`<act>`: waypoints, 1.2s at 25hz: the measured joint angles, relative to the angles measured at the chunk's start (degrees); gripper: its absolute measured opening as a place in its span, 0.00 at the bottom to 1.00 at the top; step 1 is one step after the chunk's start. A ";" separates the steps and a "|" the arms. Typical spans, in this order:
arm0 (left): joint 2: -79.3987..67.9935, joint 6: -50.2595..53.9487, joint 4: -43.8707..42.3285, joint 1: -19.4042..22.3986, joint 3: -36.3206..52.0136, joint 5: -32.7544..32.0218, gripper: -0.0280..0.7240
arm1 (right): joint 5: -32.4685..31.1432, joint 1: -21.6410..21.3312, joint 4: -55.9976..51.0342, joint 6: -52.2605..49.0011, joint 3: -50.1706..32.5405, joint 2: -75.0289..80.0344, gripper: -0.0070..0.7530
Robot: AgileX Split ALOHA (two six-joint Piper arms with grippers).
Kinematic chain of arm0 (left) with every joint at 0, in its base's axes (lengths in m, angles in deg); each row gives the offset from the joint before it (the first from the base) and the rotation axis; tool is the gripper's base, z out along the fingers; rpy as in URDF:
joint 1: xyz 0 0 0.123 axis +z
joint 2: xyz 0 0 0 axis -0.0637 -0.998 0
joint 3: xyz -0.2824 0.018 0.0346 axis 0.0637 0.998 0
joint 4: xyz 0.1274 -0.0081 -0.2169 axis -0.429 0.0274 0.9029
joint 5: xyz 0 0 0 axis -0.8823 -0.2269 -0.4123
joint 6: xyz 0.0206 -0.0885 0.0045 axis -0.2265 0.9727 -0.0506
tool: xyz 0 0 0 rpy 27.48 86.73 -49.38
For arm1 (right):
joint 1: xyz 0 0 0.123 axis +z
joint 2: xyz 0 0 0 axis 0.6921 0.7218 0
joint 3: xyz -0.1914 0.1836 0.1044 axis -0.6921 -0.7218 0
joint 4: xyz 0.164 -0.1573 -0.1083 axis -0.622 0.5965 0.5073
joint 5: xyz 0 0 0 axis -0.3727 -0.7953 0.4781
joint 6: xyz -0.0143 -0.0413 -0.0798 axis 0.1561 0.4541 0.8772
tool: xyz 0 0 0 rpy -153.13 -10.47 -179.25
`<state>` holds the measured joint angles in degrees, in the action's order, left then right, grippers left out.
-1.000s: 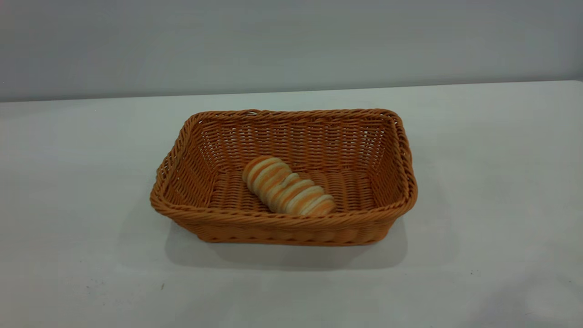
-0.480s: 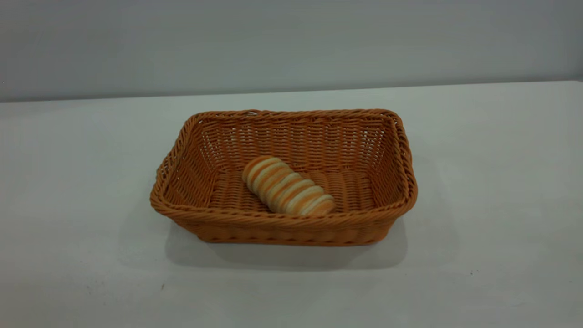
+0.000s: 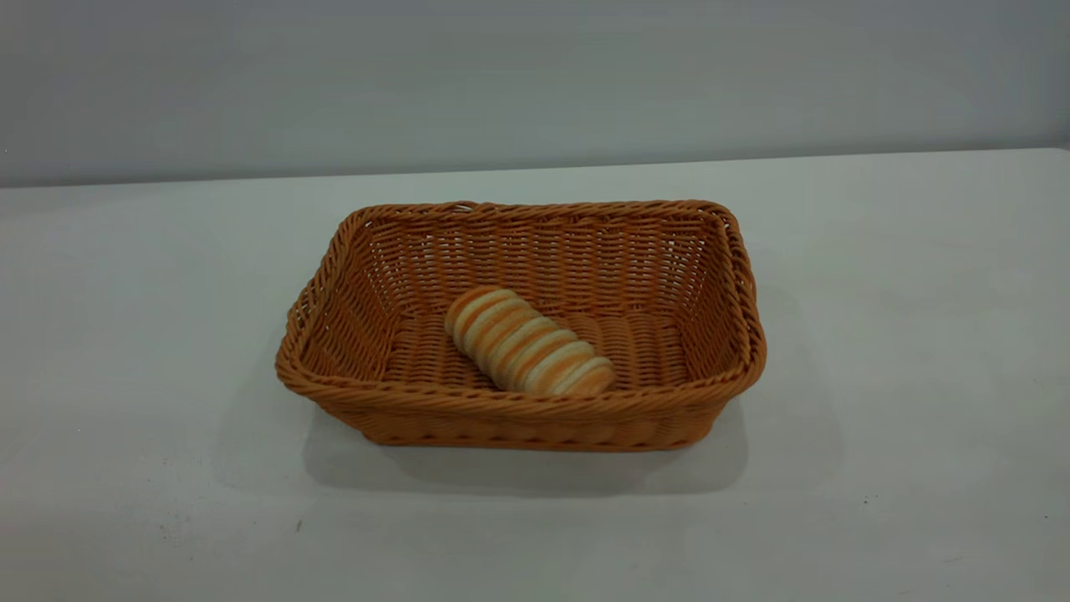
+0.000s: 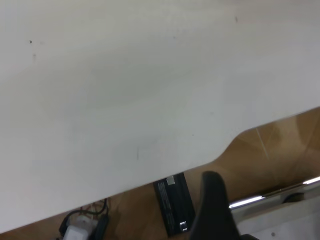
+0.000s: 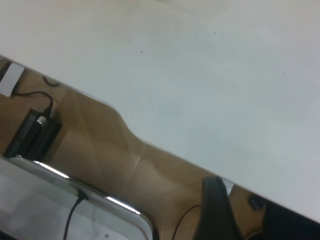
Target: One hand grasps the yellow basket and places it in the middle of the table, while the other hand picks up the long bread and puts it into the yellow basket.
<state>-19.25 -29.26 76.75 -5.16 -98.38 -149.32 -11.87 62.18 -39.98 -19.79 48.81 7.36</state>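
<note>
The yellow basket (image 3: 535, 410) stands in the middle of the white table (image 3: 903, 334). The long bread (image 3: 528, 342) lies slantwise on the basket's floor, near its front wall. Neither gripper shows in the exterior view. In the left wrist view a black part of my left gripper (image 4: 214, 210) shows beyond the table's edge (image 4: 150, 177), over the brown floor. In the right wrist view a black part of my right gripper (image 5: 216, 212) also sits off the table's edge (image 5: 165, 150). Both are far from the basket and hold nothing that shows.
Below the table edge lie a black box (image 4: 173, 202) and cables (image 4: 82, 225) in the left wrist view. The right wrist view shows another black box with a cable (image 5: 32, 132) and a metal rail (image 5: 75, 182). A grey wall runs behind the table.
A faint shadow at the table's front right corner has gone. The basket and the bread have not moved.
</note>
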 joint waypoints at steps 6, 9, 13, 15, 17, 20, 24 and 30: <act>2.47 0.00 0.05 3.06 0.06 -0.06 0.82 | -0.15 -6.63 -0.65 0.00 0.00 -6.50 0.75; 5.66 0.00 0.05 8.08 0.06 -0.12 0.82 | -0.27 -13.41 -0.73 0.00 0.00 -13.08 0.75; 11.54 0.00 -0.01 10.83 0.06 -0.21 0.82 | -0.83 -19.20 -0.79 0.00 0.00 -21.50 0.75; 14.43 0.00 -0.01 10.90 0.06 -0.52 0.82 | -1.09 -20.10 -0.80 0.00 0.00 -22.00 0.75; 17.43 0.00 -0.01 10.90 0.06 -0.77 0.81 | -1.19 -20.18 -1.00 -0.05 0.00 -22.00 0.75; 19.48 0.00 -0.01 10.90 0.06 -1.09 0.81 | -1.19 -20.25 -1.00 -0.05 0.00 -22.00 0.75; 19.55 0.00 -0.01 10.90 0.06 -1.09 0.81 | -1.19 -20.25 -1.00 -0.05 0.00 -22.04 0.75; 19.69 0.00 -0.01 10.90 0.06 -1.09 0.81 | -1.19 -20.25 -1.06 -0.05 0.00 -22.11 0.75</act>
<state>0.44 -29.26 76.74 5.74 -98.32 -150.41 -13.06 41.93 -41.04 -19.84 48.81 -14.75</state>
